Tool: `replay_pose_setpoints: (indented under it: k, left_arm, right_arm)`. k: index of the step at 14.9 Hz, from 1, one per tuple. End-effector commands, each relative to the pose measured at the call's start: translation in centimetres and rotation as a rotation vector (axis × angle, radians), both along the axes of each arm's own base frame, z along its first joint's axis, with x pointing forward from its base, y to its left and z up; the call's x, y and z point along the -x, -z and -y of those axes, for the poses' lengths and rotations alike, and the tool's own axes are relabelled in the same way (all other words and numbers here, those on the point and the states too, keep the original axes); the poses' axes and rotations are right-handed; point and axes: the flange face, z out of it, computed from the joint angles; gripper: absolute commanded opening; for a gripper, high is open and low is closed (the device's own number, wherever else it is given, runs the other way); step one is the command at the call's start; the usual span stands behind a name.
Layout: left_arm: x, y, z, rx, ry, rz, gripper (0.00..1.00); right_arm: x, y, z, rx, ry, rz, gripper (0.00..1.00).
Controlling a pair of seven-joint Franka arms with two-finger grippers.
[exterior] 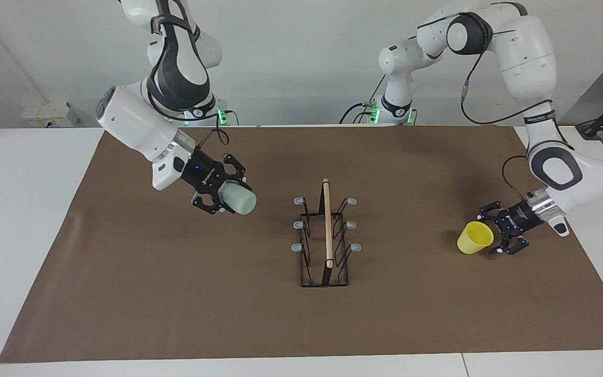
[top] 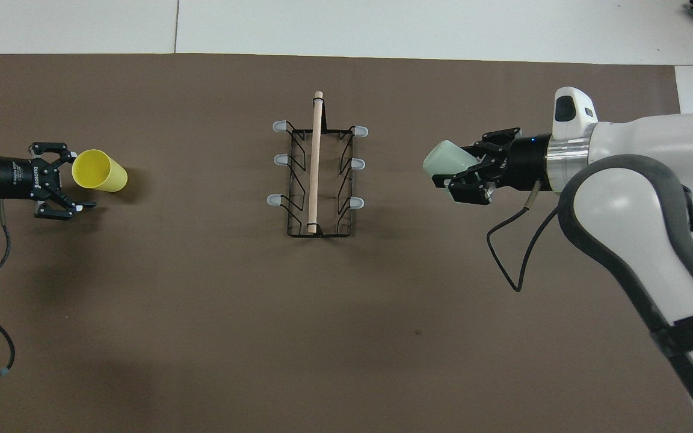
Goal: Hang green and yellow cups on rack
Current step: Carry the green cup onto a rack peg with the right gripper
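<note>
The green cup is up in the air, gripped between the closed fingers of the right gripper, tipped on its side with its closed bottom pointing toward the rack; it hangs over the brown mat at the right arm's end of the table, well apart from the rack. The yellow cup stands upright on the mat at the left arm's end of the table, its open mouth facing up. The left gripper sits low just beside the cup with its fingers spread wide around the rim, and whether they touch the cup cannot be told. The rack stands in the middle of the mat between the two cups, its wooden rod running along the top and all six grey-tipped prongs bare. The mat covers most of the white table.
</note>
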Motion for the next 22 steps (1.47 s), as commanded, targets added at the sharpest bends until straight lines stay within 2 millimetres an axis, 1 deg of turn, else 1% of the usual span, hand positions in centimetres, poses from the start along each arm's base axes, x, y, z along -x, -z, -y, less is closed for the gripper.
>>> replay_pose_setpoints:
  k: [1, 2, 4, 7, 8, 11, 14, 15, 16, 17, 18, 19, 20, 21, 22]
  left_arm:
    - [1.3, 0.2, 0.8, 0.02, -0.06, 0.025, 1.0]
    - [1.2, 0.2, 0.9, 0.022, -0.076, 0.033, 1.0]
    - [0.8, 0.2, 1.9, 0.027, -0.085, 0.046, 1.0]
    - [0.4, 0.2, 2.9, 0.017, -0.081, 0.051, 1.0]
    - [0.3, 0.2, 3.2, 0.015, -0.078, 0.054, 1.0]
    - [0.1, 0.1, 3.9, 0.01, -0.067, 0.057, 1.0]
    - [-0.2, 0.2, 5.5, -0.012, -0.068, 0.063, 1.0]
    - [-0.3, 0.2, 6.0, -0.013, -0.066, 0.06, 0.97]
    - [-0.4, 0.0, 6.4, -0.013, -0.064, 0.06, 0.79]
    - [-0.5, -0.2, 6.6, -0.019, -0.043, 0.075, 0.14]
    - [-0.6, -0.3, 7.1, -0.022, -0.041, 0.074, 0.0]
    - [-0.9, -0.4, 8.4, -0.033, -0.03, 0.082, 0.0]
    - [-1.3, -0.6, 8.7, -0.051, -0.046, 0.096, 0.0]
    - [-1.4, -1.2, 8.5, -0.065, -0.049, 0.109, 0.0]
    - [-1.4, -2.0, 8.5, -0.07, -0.044, 0.123, 0.0]
  right_arm:
    - [1.7, 0.2, 0.1, -0.117, 0.054, 0.081, 0.0]
    - [2.2, 0.2, -0.5, -0.165, 0.081, 0.113, 0.0]
    - [2.9, 0.5, -1.7, -0.241, 0.126, 0.144, 0.0]
    - [4.2, 1.5, -4.0, -0.326, 0.174, 0.195, 0.0]
    - [4.7, 1.7, -5.3, -0.375, 0.19, 0.214, 0.0]
    - [6.1, 3.0, -7.9, -0.49, 0.239, 0.271, 0.0]
    - [6.7, 4.9, -8.3, -0.528, 0.261, 0.339, 0.0]
    - [7.0, 5.5, -8.9, -0.555, 0.266, 0.35, 0.0]
    - [7.4, 6.6, -9.8, -0.576, 0.264, 0.358, 0.0]
    - [7.5, 7.3, -10.3, -0.599, 0.265, 0.382, 0.0]
    - [7.7, 8.0, -10.6, -0.611, 0.267, 0.385, 0.0]
    - [7.8, 8.3, -10.8, -0.623, 0.271, 0.382, 0.0]
    - [7.9, 8.9, -10.9, -0.631, 0.258, 0.38, 0.0]
    - [8.0, 9.5, -11.2, -0.647, 0.238, 0.386, 0.0]
    - [7.9, 9.7, -11.3, -0.659, 0.232, 0.4, 0.0]
